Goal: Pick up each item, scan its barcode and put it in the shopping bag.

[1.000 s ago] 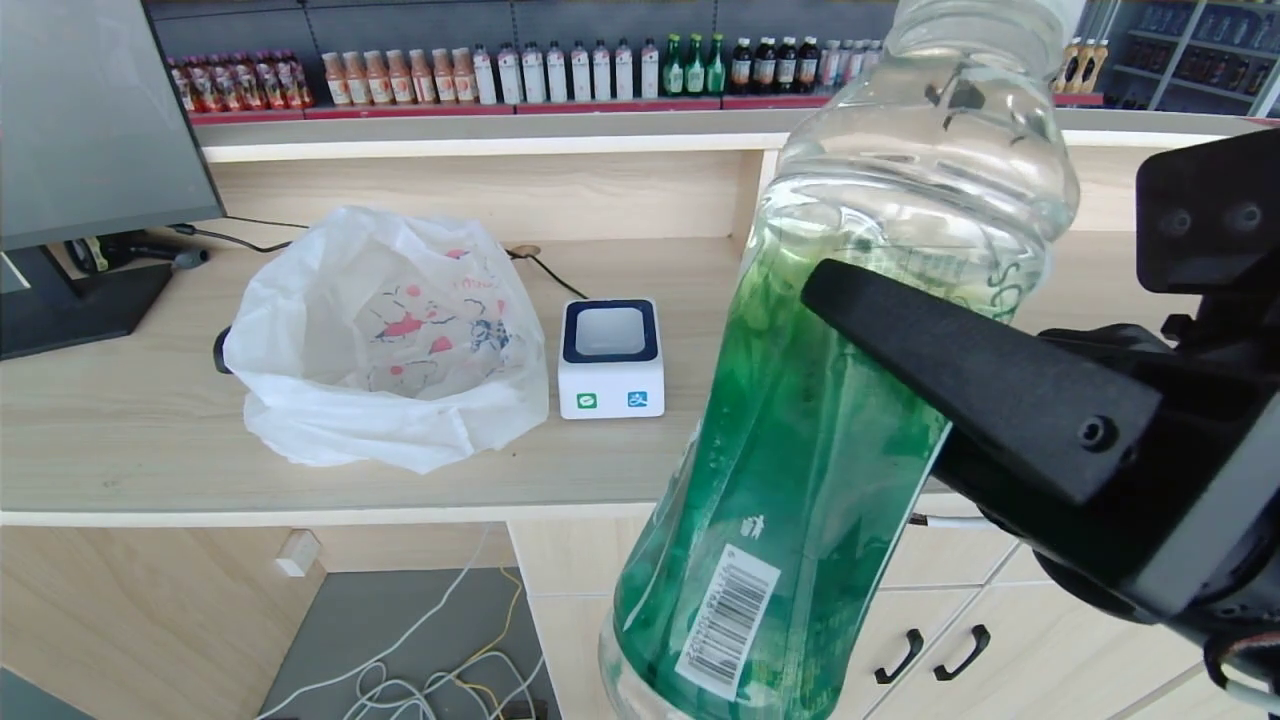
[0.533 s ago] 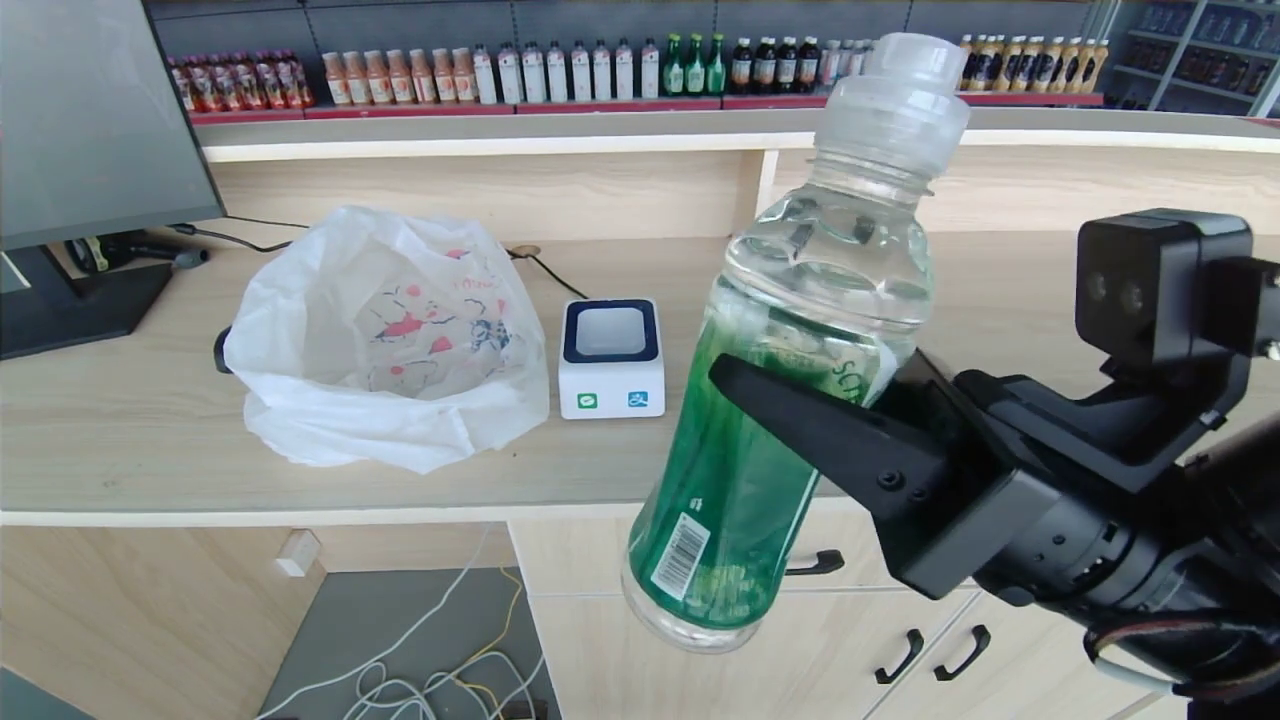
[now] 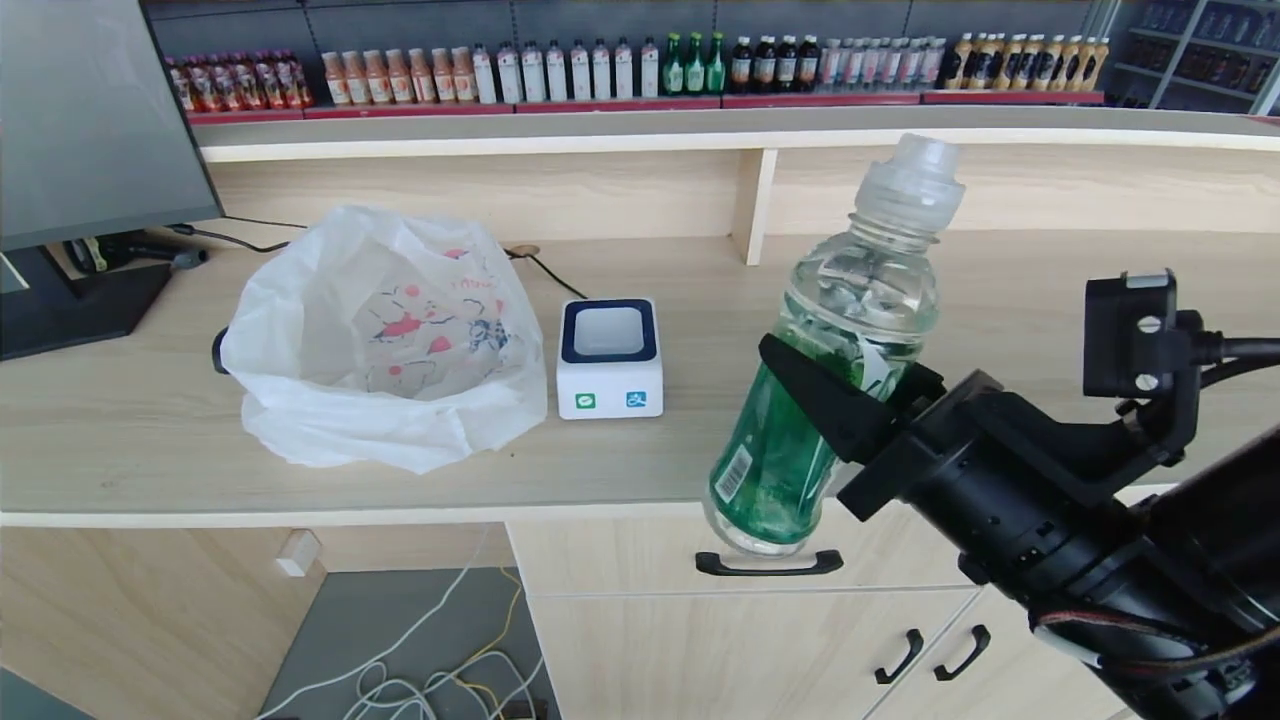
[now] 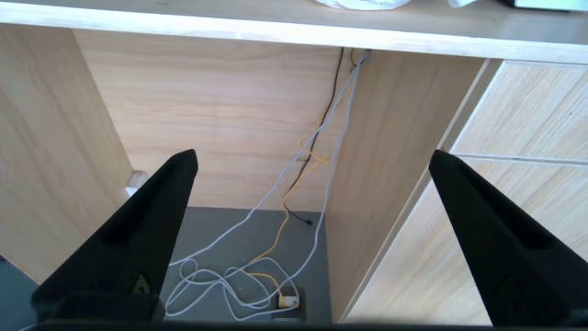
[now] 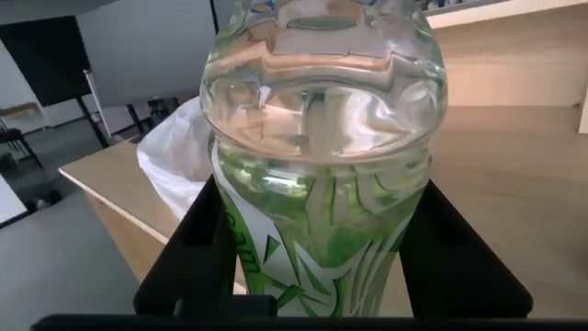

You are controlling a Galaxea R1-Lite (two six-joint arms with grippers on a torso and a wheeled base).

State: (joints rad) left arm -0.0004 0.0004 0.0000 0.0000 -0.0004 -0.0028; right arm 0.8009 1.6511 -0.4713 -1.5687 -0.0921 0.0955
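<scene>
clamping bottle (image 3: 866,305) between right jaws

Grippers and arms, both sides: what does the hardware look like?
Right gripper: matte black, wedge-shaped fingers on a ribbed black cylindrical wrist; boxy black camera module with silver screws, black cable leaving it. Left gripper: two matching black tapered fingers.

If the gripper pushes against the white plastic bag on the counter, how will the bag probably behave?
The shopping bag looks thin and crumpled, so it would likely fold inward rather than resist. Being film on a smooth wooden counter, it probably slides easily. Its open rim stands loosely and may sag shut.
</scene>
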